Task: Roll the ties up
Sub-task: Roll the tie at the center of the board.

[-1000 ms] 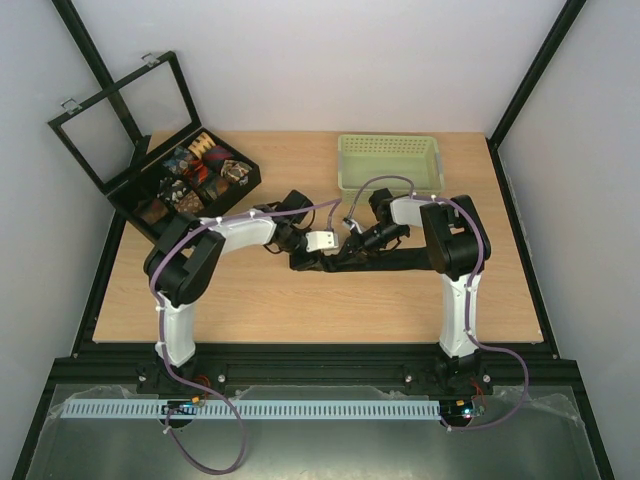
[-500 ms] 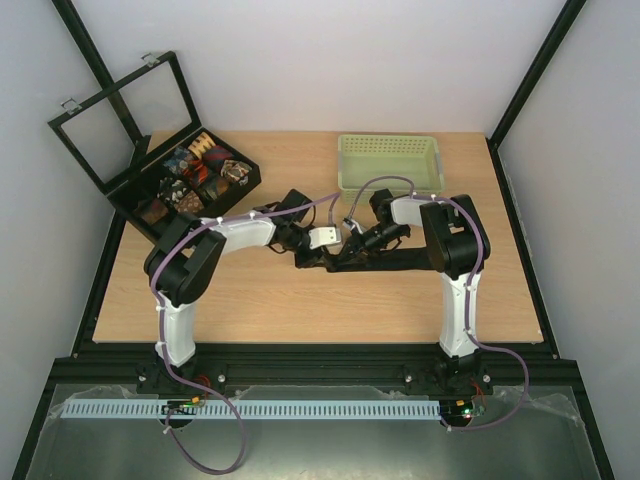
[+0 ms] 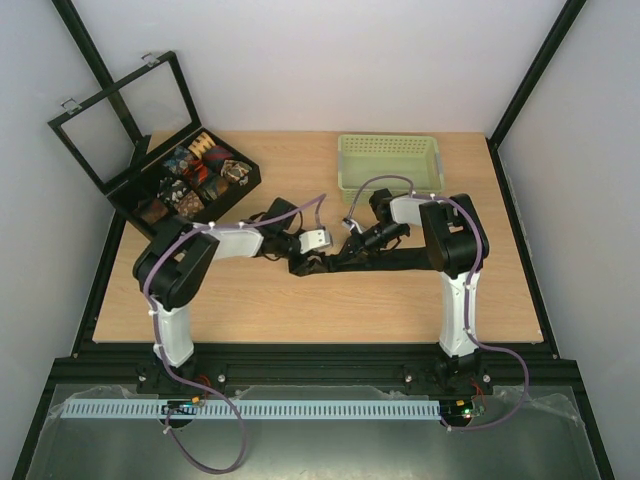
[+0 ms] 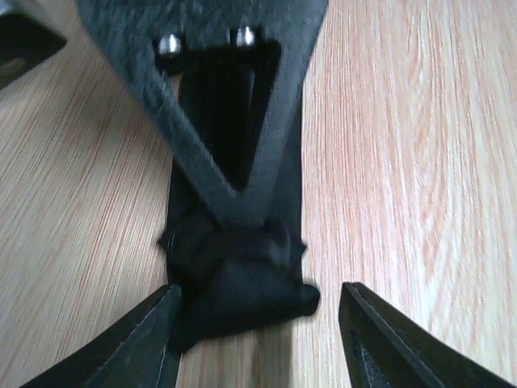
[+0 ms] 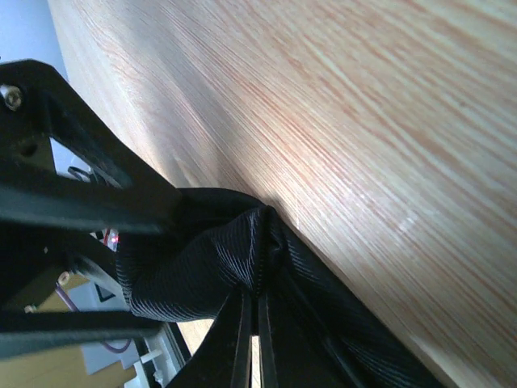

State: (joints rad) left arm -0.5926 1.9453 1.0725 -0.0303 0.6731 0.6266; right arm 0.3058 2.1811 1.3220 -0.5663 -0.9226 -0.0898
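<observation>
Top view: the black tie lies flat at the middle of the desk, a long dark strip running out toward 3 o'clock. Both arms meet over its 9 o'clock end. The left claw sits at the very tip, and the right claw is just beside it toward 3 o'clock, on the strip. At 10 o'clock stands a black box with its lid open, and patterned ties sit coiled in its compartments. A green basket stands at 1 o'clock, right next to the right arm.

Left wrist view: the left claw is released, its fingers spread wide at 7 and 5 o'clock. The tie's bunched end lies between them. The 7 o'clock finger is against the fabric, while the other stands apart. From 12 o'clock the right claw comes down onto the bunch, and the flat strip runs on beneath it.

Right wrist view: the right claw is clenched on a ribbed fold of the black tie, its fingers pressed nearly together at 6 o'clock. Bare wood fills the view from 12 to 4 o'clock.
</observation>
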